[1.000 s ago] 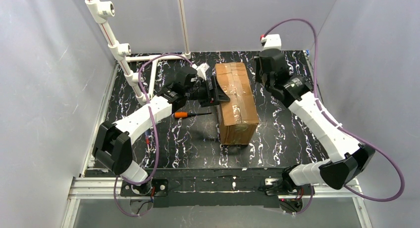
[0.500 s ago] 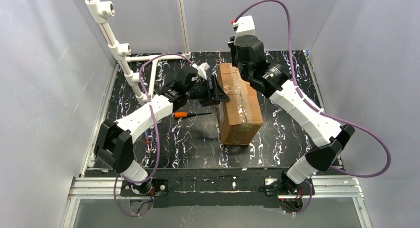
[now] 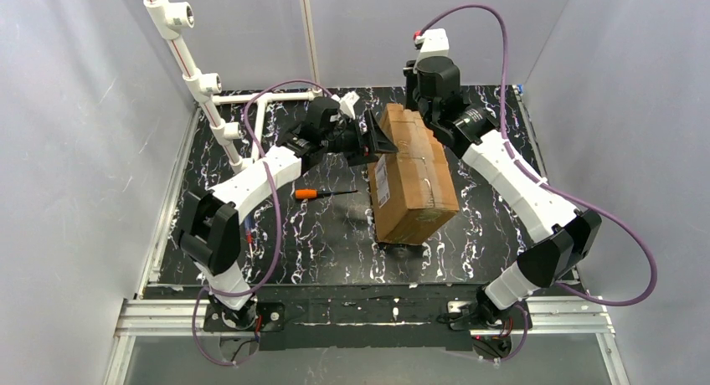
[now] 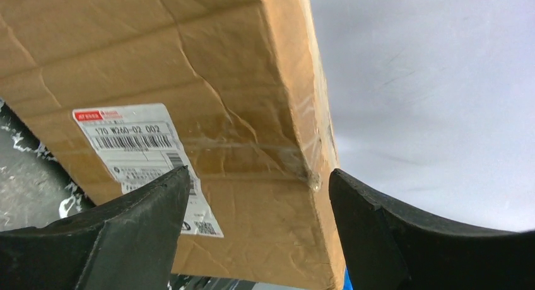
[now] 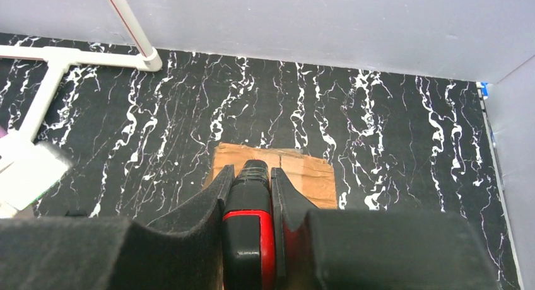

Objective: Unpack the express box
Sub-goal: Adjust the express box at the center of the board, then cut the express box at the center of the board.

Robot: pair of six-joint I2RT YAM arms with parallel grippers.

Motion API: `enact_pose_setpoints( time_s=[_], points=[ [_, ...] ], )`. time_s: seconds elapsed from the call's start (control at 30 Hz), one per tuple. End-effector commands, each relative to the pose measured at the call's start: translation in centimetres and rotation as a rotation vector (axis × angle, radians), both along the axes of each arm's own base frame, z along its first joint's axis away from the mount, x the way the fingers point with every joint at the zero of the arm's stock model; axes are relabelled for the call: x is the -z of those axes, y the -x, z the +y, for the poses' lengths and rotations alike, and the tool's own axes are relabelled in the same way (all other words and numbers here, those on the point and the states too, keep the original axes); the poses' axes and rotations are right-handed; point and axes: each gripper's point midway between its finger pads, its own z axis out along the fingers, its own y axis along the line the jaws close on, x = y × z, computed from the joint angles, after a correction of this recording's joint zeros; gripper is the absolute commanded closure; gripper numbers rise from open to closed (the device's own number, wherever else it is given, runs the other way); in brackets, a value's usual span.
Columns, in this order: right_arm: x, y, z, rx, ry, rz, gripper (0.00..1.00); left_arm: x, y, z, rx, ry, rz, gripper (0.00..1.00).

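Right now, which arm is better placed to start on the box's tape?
Right: the right tool is shut on a red-and-black handle at the express box's far end; the left tool stands open astride the box's edge.

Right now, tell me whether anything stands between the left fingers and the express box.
Nothing visible does. The left gripper stands open around the express box, with bare cardboard directly between the fingers.

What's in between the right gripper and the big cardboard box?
A black-and-red tool, clamped in the right gripper, points at the express box; the right wrist view shows it.
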Motion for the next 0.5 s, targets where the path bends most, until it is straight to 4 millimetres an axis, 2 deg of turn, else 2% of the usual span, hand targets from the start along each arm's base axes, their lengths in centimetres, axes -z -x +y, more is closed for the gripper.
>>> enact_pose_setpoints(
  time_s=[0.0,0.13,0.27,0.47],
  points=[
    [-3.9,0.4,-1.1,0.001,-0.115,-0.1,0.99,-3.5,-1.8,-1.0,-0.001,0.075,-0.045,0.2],
    [-2.4,0.2,-1.9,0.033,-0.106,-0.07,0.99,-1.5,-2.8,-1.1,-0.014,-0.023,-0.039,0.19],
    [-0.3,0.7,-1.6,0.02,-0.128,-0.029,0.99,-0.9,-3.0,-1.5,-0.018,-0.089,-0.064,0.17],
    [-1.2,0.9,-1.8,0.011,-0.124,-0.055,0.99,-0.7,-3.8,-1.0,-0.071,-0.228,-0.146,0.18]
  ],
)
